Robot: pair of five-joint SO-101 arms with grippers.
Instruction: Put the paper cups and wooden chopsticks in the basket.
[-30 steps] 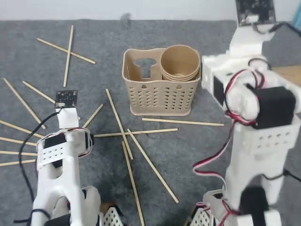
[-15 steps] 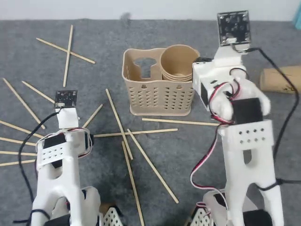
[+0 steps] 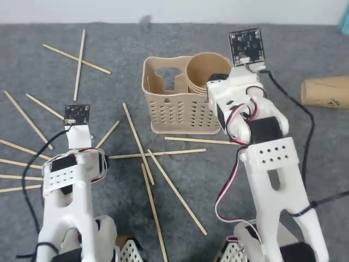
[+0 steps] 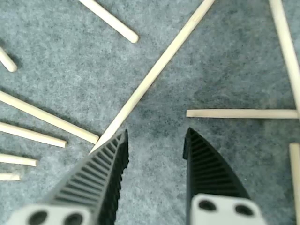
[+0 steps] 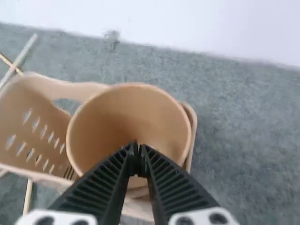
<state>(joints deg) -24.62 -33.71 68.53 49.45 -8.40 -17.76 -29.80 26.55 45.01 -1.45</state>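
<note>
A tan slotted basket (image 3: pixel 179 112) stands mid-table, with stacked paper cups (image 3: pixel 207 70) in its right compartment. Another paper cup (image 3: pixel 326 91) lies on its side at the far right. Several wooden chopsticks (image 3: pixel 136 143) are scattered over the grey carpet. My right gripper (image 5: pixel 136 149) is shut on nothing, its tips just over the mouth of the stacked cups (image 5: pixel 129 124) in the basket (image 5: pixel 28 126). My left gripper (image 4: pixel 156 136) is open, low over the carpet, and one chopstick (image 4: pixel 154 75) ends at its left fingertip (image 4: pixel 121 138).
The left arm (image 3: pixel 71 169) is at the front left, among a fan of chopsticks. One chopstick (image 3: pixel 212 141) lies just in front of the basket, beside the right arm (image 3: pixel 267 158). The basket's left compartment (image 3: pixel 163 82) holds nothing.
The right arm has swung left from the table's right side to the basket, uncovering the lying cup. The left arm has not moved.
</note>
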